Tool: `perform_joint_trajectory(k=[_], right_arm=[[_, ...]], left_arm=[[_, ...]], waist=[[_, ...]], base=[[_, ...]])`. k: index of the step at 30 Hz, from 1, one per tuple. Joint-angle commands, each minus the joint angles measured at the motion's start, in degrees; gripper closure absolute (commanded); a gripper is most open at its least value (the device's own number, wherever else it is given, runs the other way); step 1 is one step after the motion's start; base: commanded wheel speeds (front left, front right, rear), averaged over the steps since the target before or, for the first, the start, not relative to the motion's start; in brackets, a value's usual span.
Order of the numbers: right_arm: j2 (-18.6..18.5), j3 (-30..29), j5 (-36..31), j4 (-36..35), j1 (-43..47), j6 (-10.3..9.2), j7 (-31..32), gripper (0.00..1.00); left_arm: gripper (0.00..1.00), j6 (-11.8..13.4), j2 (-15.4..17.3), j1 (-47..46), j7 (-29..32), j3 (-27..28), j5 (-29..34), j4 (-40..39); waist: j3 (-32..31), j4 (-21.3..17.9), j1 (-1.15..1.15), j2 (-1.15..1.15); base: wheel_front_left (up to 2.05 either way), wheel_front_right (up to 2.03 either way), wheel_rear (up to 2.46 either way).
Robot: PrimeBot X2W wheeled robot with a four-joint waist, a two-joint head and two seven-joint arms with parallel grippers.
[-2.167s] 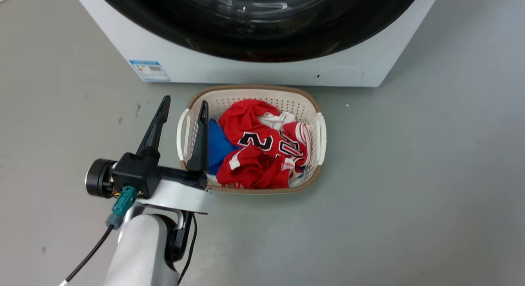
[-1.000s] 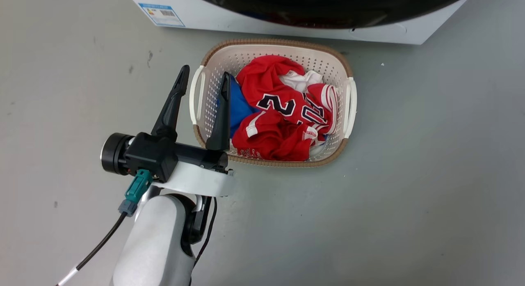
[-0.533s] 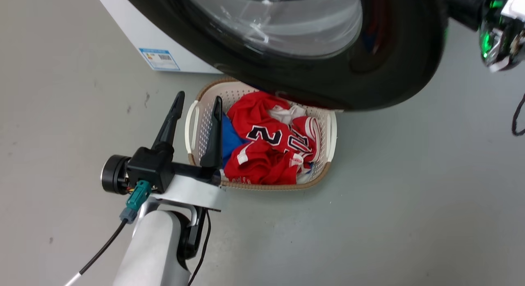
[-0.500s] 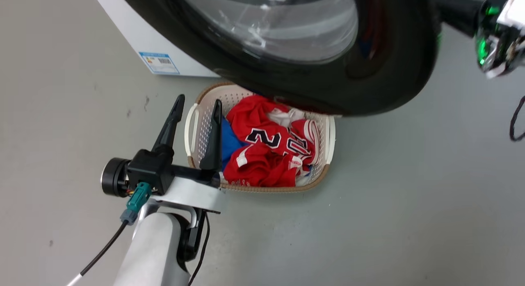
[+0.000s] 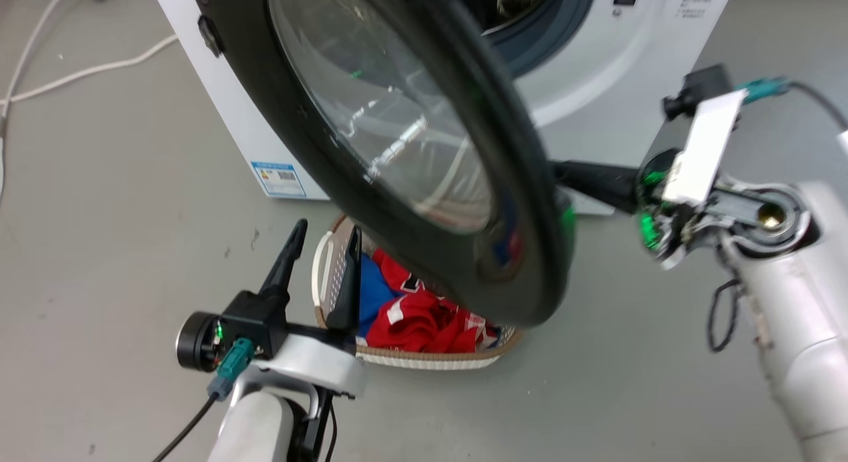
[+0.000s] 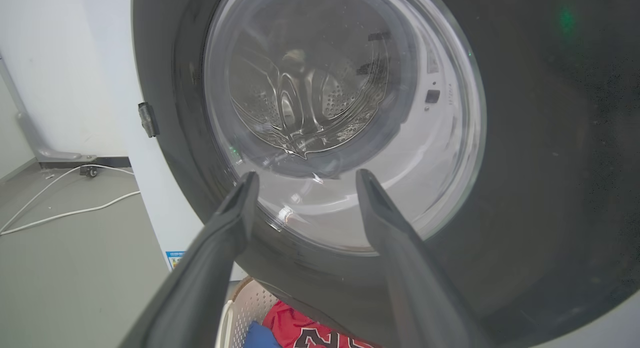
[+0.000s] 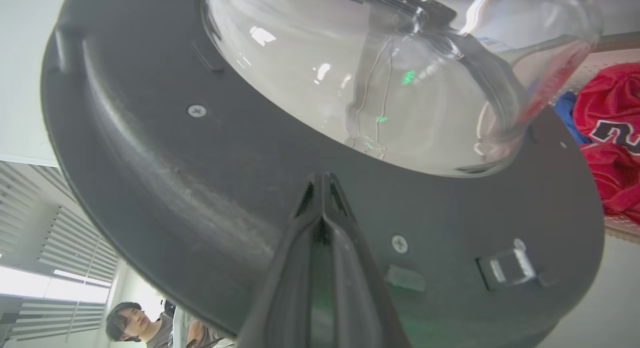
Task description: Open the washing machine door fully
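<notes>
Two dark fingers of the right gripper (image 7: 320, 178) are pressed tight together, and nothing is held between them. Their tips are seen right up against the black inner side of the washing machine door (image 7: 240, 188), just under its clear glass bowl. In the head view the tips are hidden behind the door's rim. The door is swung out from the white front of the washing machine (image 5: 596, 77), so the round opening with its grey ring (image 5: 556, 18) can be seen behind it. The door is joined to the machine at the left, and its free edge is seen above the laundry basket (image 5: 424, 360). Red clothes (image 5: 424, 319) are piled in the basket. The left gripper (image 5: 328, 227) is spread wide, and nothing is held in it. It is kept low by the basket's left end, in front of the door's outer side and apart from it. A person (image 7: 135, 320) can be seen far behind the door.
</notes>
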Motion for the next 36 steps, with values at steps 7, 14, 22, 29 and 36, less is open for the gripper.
perform_joint_trajectory(k=[7,14,22,29,36], right_arm=[[5.7,2.1,1.7,-1.8,4.7,0.16,-1.2,1.00],[9.3,4.0,2.5,-2.1,8.4,0.16,-2.6,1.00],[10.3,2.9,2.1,-3.1,12.2,0.16,-8.5,1.00],[8.9,-2.5,-0.9,-7.4,17.7,0.16,-21.3,1.00],[5.2,-6.9,-6.6,-14.8,27.6,0.16,-33.3,1.00]], left_arm=[[0.00,-0.7,0.0,2.9,-0.1,-0.1,0.2,1.1],[0.00,-0.8,0.0,4.3,-0.1,-0.7,-0.6,1.8],[0.00,-1.0,0.0,5.8,-0.1,-0.5,-0.8,2.3],[0.00,-1.0,0.1,7.0,-0.1,1.4,-0.1,2.4],[0.00,-1.2,0.7,8.4,-0.1,3.1,0.5,2.7]], waist=[[-3.8,0.7,0.01,0.00],[-6.6,1.6,0.01,0.00],[-8.7,1.6,0.01,0.00],[-9.5,-0.2,0.01,0.00],[-11.0,-2.4,0.01,0.00]], base=[[0.00,0.00,0.00],[0.00,0.00,0.00],[0.00,0.00,0.00],[0.00,0.00,0.00],[0.00,0.00,0.00]])
